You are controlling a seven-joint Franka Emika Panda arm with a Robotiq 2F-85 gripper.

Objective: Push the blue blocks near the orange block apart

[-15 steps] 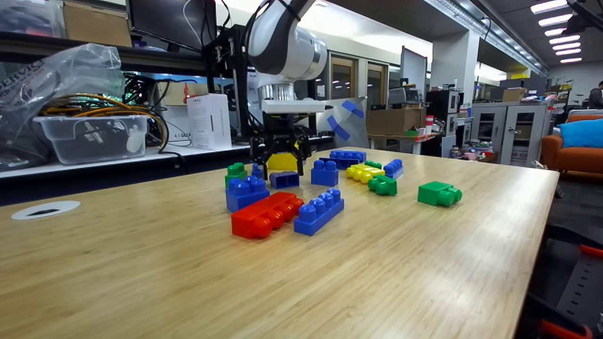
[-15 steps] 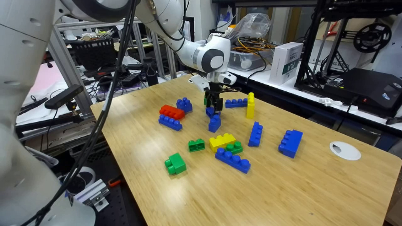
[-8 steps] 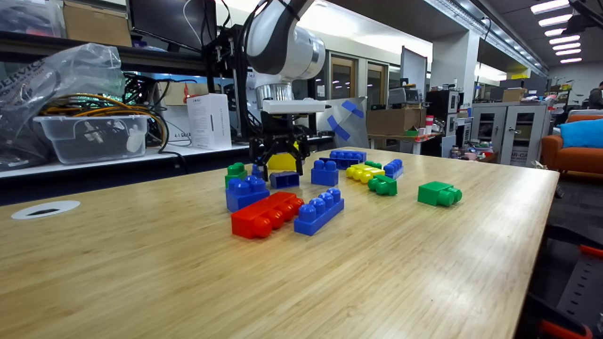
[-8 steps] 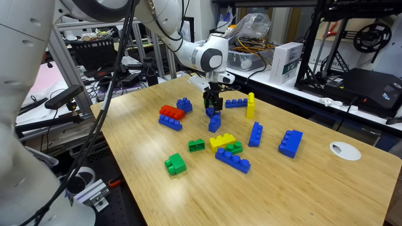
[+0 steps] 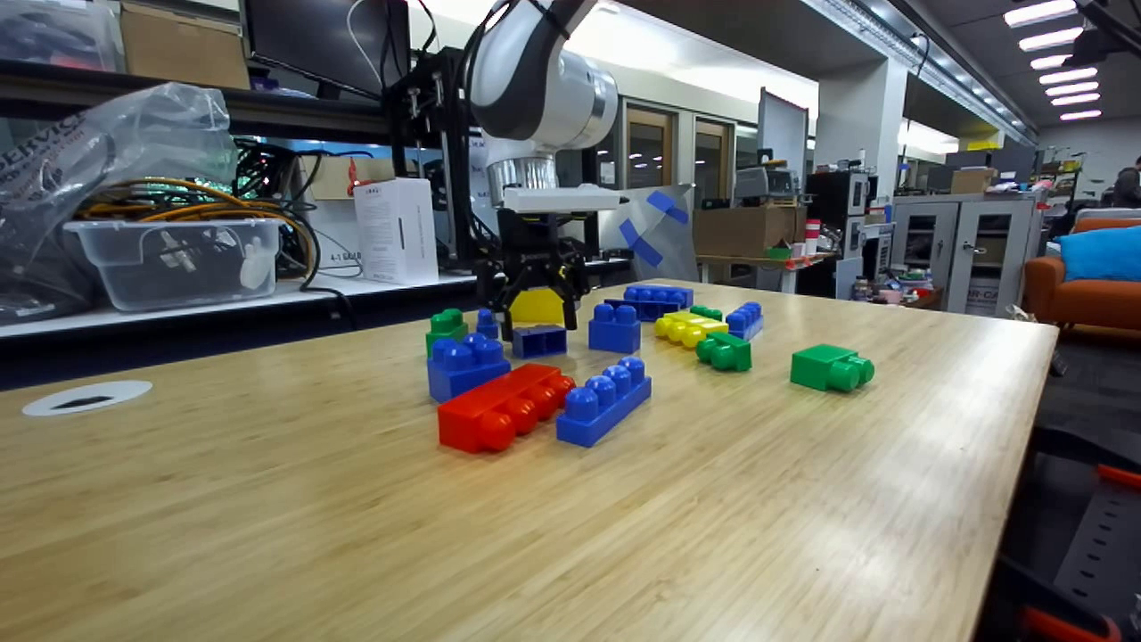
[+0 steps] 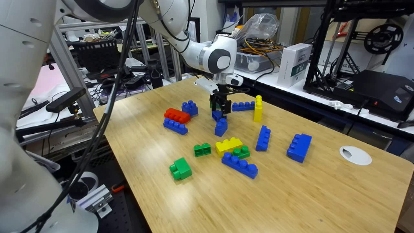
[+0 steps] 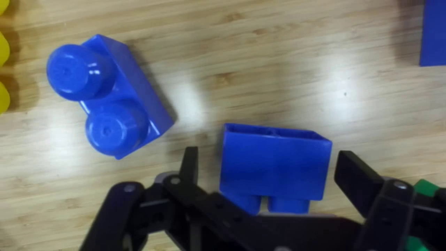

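Note:
The orange block (image 5: 504,406), red-orange and long, lies on the table, and also shows in an exterior view (image 6: 177,116). A chunky blue block (image 5: 467,367) and a long thin blue block (image 5: 604,401) flank it closely. My gripper (image 5: 538,323) is open and low over the table, beyond these. In the wrist view the fingers (image 7: 267,158) stand on either side of a short blue block (image 7: 275,164) lying on its side, with visible gaps at both fingers. An upright two-stud blue block (image 7: 111,97) stands close by, apart from it; it also shows in an exterior view (image 6: 221,127).
A green block (image 5: 444,328) is beside the gripper. A tall yellow block (image 6: 257,109) and a long blue block (image 6: 243,106) stand behind. Yellow (image 6: 228,145), green (image 6: 181,169) and more blue blocks (image 6: 240,165) lie nearer the arm's base. A shelf with boxes borders the table.
My gripper has shifted very slightly, a little to the right in both exterior views over the last half second. The blocks have not visibly moved.

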